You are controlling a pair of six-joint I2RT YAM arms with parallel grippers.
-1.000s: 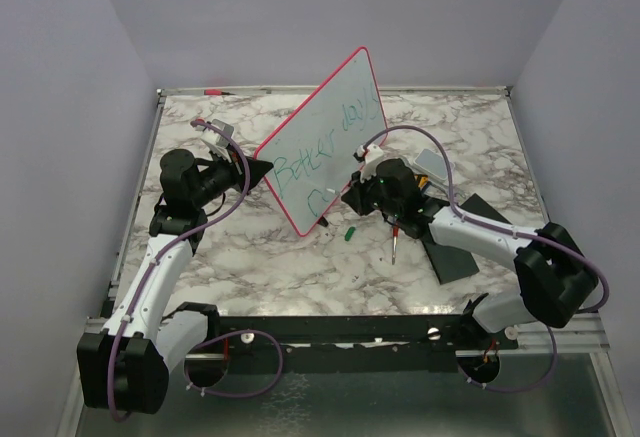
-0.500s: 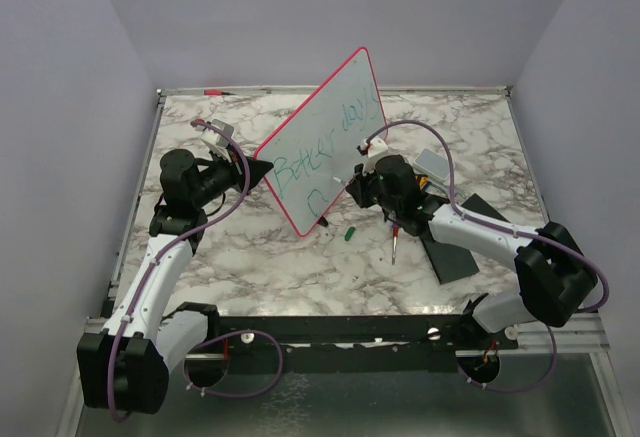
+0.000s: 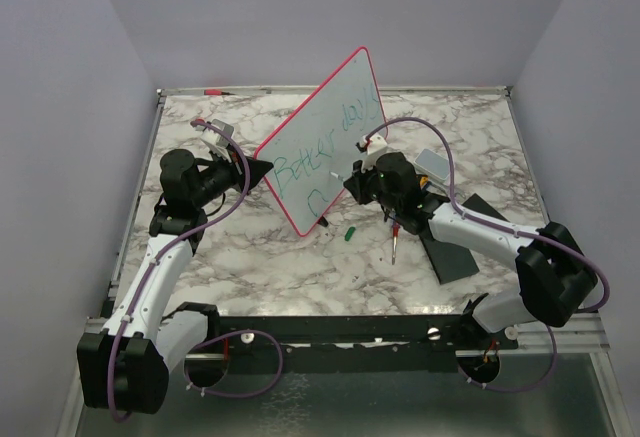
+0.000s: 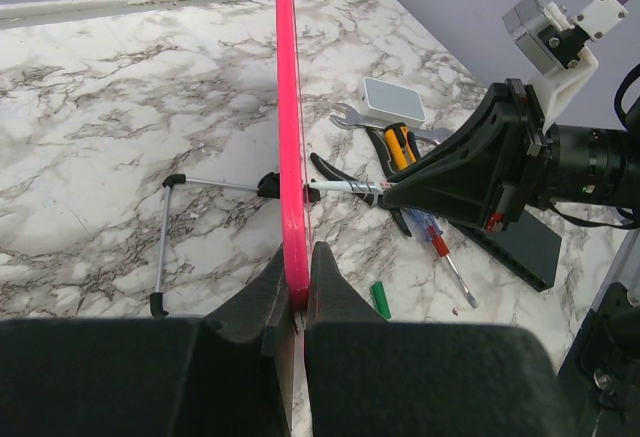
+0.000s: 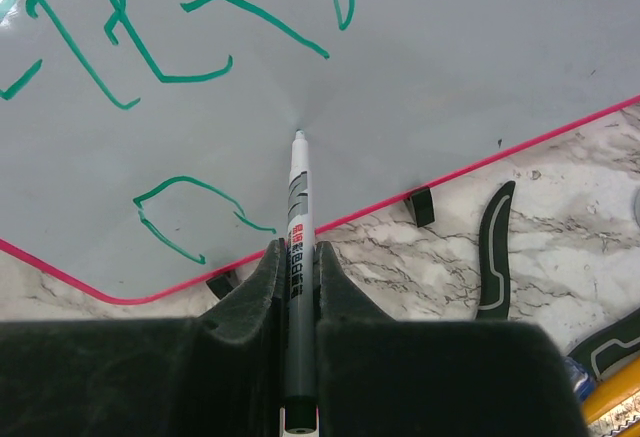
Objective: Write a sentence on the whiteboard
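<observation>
whiteboard (image 3: pixel 325 137), pink-rimmed, tilted upright, green handwriting

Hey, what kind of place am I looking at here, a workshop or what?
Probably a robot test cell, not a workshop: a marble-patterned table boxed in by plain lilac walls, with the left gripper clamping a whiteboard and the right gripper holding a marker.

The left arm (image 3: pixel 148 272) and the right arm (image 3: pixel 475 234) are built from white tubes joined by round black parts, a thin purple cable (image 3: pixel 448 169) is looped along each, and dull black wedge-shaped fingers (image 4: pixel 338 297) with smooth sides are fitted at the ends.
</observation>
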